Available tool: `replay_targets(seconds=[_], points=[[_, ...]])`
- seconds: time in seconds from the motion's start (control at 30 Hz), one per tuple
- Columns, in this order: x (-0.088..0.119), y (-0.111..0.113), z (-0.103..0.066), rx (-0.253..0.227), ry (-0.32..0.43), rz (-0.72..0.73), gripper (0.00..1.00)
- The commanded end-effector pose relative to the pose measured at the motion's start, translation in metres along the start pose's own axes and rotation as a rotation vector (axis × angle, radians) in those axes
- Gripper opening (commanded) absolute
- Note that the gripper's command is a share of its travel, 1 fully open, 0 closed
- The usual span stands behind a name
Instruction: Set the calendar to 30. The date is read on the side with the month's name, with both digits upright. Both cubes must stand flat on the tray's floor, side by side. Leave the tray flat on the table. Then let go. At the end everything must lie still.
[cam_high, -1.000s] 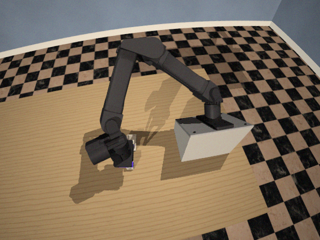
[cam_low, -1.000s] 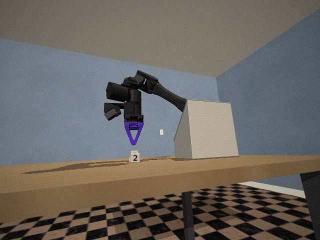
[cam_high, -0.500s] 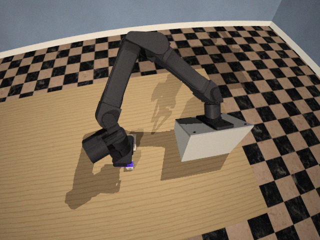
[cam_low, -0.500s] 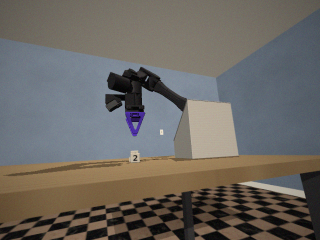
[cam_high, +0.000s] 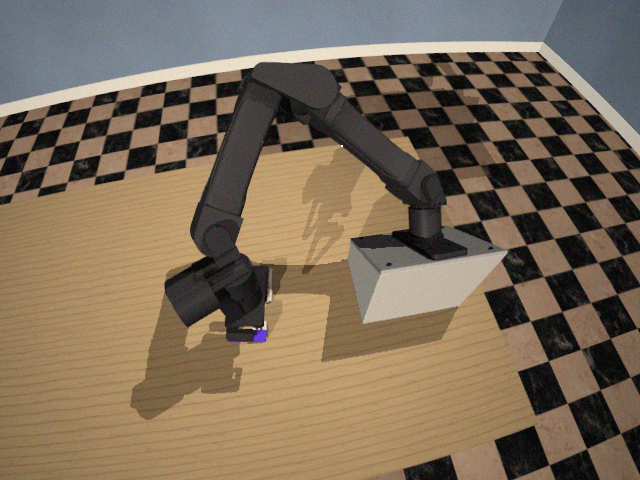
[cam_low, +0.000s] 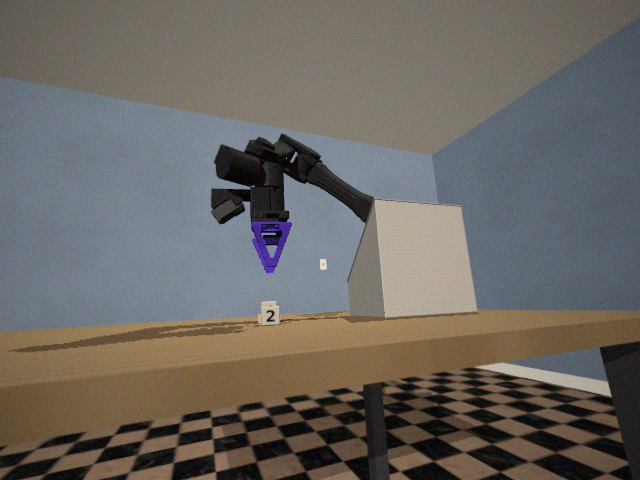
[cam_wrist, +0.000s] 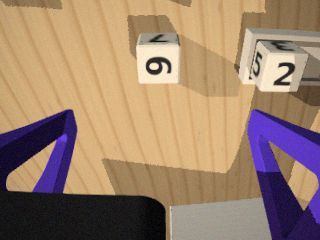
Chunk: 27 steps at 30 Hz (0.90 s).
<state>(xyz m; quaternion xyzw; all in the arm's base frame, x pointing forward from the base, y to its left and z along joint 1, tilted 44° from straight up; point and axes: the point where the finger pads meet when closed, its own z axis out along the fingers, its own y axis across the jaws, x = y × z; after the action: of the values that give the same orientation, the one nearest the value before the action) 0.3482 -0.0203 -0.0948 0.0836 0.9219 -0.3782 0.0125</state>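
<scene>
Tool (cam_high: 252, 312) (cam_low: 269, 270) (cam_wrist: 162, 119): spread wide, pinching nothing, above the tabletop (cam_high: 361, 392) (cam_low: 330, 356) (cam_wrist: 100, 100)
Loose block (cam_high: 265, 325) (cam_low: 270, 315) (cam_wrist: 158, 58): on the tabletop, beside the tray and apart from it; 2 on one side, a sideways 6 or 9 on top
Tray (cam_high: 269, 289) (cam_low: 260, 319) (cam_wrist: 245, 55): on the tabletop
Other block (cam_low: 268, 303) (cam_wrist: 284, 72): at the tray, showing 2, 5 and 3; cannot tell whether it sits flat

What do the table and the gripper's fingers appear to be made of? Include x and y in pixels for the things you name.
The table (cam_high: 320, 403) (cam_low: 320, 356) (cam_wrist: 100, 100) looks like smooth pale wood, showing darker grain lines. The gripper's fingers (cam_low: 281, 242) seem rigid purple plastic, evenly coloured, though painted metal is possible.
</scene>
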Motion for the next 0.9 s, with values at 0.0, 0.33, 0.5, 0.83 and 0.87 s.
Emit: replay_targets(seconds=[0.0,0.33,0.5,0.83,0.87], points=[[-0.002,0.003,-0.006,-0.007,-0.017,-0.003,1.0],[-0.004,-0.009,-0.007,-0.01,-0.016,0.205,1.0],[-0.005,-0.018,-0.007,-0.012,-0.016,0.354,1.0],[-0.007,-0.041,-0.007,-0.015,-0.013,0.732,1.0],[-0.007,-0.045,-0.007,-0.016,-0.013,0.802,1.0]])
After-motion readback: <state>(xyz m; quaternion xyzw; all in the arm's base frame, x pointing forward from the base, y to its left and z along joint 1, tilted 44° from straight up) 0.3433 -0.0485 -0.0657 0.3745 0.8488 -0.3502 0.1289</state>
